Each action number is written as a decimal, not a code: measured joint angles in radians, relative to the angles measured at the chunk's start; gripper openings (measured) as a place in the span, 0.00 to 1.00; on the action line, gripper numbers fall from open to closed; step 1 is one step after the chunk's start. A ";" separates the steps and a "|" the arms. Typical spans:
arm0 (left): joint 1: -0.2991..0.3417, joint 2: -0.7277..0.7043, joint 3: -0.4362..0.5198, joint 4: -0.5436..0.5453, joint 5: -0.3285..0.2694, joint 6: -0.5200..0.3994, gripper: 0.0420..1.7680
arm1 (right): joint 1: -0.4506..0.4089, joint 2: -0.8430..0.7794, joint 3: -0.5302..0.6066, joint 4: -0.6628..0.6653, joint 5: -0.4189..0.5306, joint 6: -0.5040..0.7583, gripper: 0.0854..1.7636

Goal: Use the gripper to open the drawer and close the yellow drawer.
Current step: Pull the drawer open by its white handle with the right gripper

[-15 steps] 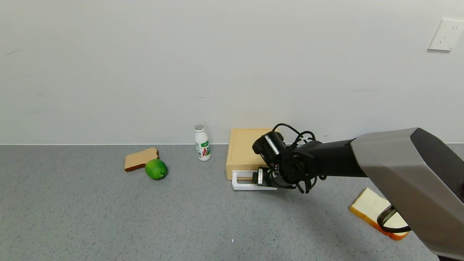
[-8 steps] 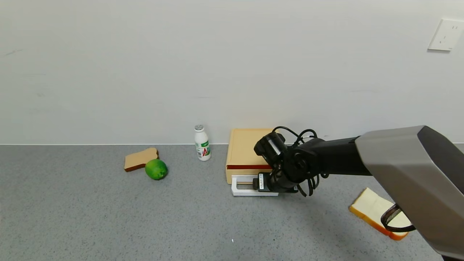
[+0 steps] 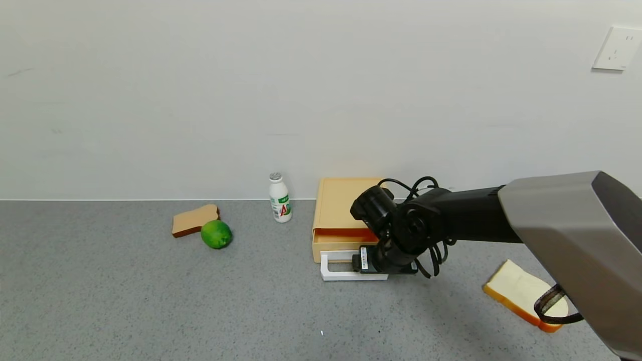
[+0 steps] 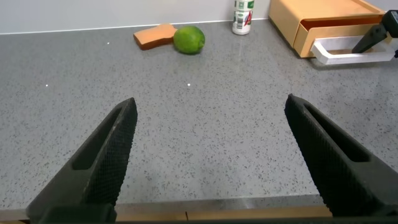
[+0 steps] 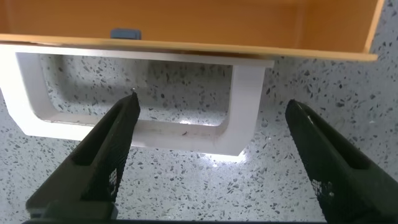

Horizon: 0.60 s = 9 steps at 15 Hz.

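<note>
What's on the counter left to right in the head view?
Brown bread slice → lime → white bottle → yellow drawer with its white handle → right pincer at the handle → toast slice. The left pincer isn't in that view.

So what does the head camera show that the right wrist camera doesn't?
Only the head view shows the bottle, lime, both bread slices, wall socket and the right arm. Only the right wrist view shows the right gripper with fingers spread open, one inside the handle loop. Both show the partly open drawer and its white handle.
</note>
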 joint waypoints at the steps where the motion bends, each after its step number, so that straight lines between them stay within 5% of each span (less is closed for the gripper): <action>1: 0.000 0.000 0.000 0.000 0.000 0.000 0.97 | 0.001 -0.003 0.013 -0.005 -0.002 0.004 0.97; 9: 0.000 0.000 0.000 0.000 0.000 0.000 0.97 | 0.041 -0.064 0.141 -0.007 -0.008 0.009 0.97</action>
